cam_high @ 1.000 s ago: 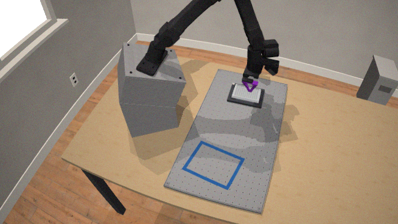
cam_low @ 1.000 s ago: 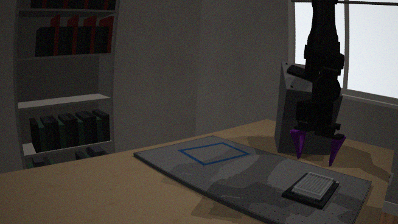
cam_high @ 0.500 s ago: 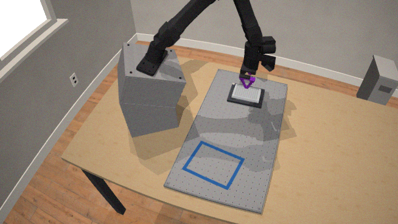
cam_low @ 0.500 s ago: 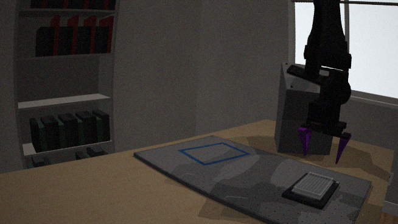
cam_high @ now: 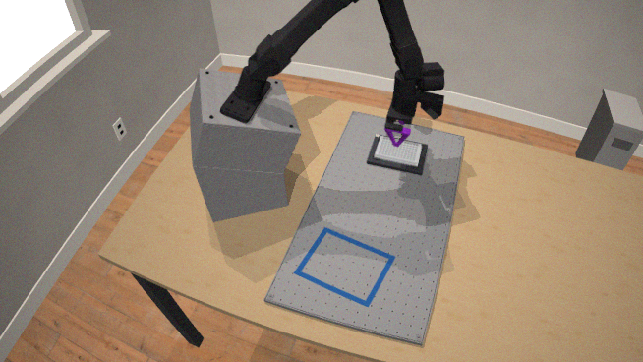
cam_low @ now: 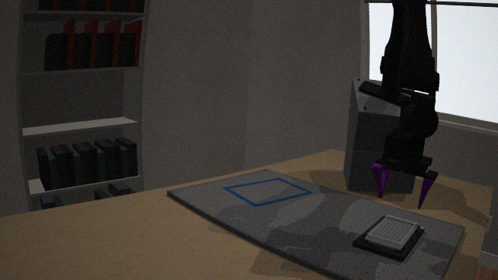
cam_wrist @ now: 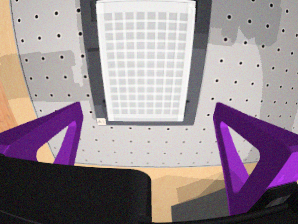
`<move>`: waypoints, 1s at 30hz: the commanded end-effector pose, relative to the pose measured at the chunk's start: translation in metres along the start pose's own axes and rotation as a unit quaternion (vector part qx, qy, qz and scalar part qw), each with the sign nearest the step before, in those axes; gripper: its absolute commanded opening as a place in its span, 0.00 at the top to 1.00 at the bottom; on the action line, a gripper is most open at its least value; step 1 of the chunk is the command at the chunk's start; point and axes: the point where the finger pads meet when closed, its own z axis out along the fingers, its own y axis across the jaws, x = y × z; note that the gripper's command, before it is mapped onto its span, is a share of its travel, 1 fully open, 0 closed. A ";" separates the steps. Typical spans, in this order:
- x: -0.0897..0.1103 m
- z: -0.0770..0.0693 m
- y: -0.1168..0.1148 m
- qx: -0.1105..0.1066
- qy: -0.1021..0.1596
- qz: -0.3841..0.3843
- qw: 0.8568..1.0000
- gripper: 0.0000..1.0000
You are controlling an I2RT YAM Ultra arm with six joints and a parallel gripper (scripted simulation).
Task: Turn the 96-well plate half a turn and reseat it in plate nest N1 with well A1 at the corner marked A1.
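White plate [cam_wrist: 145,59] seated in nest [cam_wrist: 202,63]; tool [cam_low: 403,186] above, spread wide, empty.

Plate [cam_high: 398,150] in nest [cam_high: 372,159]; end effector [cam_high: 397,136] above; outline [cam_high: 344,266] well apart.
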 end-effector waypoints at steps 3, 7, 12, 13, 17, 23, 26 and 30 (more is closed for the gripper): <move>-0.007 0.003 0.004 -0.006 -0.013 0.001 1.000 0.00; -0.007 0.006 0.004 -0.006 -0.013 0.001 1.000 0.00; -0.007 0.014 0.004 -0.006 -0.013 0.001 1.000 0.00; -0.008 0.016 0.004 -0.006 -0.013 0.001 1.000 0.00; -0.008 0.023 0.004 -0.006 -0.013 0.001 1.000 0.00; -0.008 0.029 0.004 -0.006 -0.013 0.001 1.000 0.00; -0.008 0.034 0.004 -0.006 -0.013 0.001 1.000 0.00; -0.008 0.041 0.004 -0.006 -0.013 0.001 1.000 0.00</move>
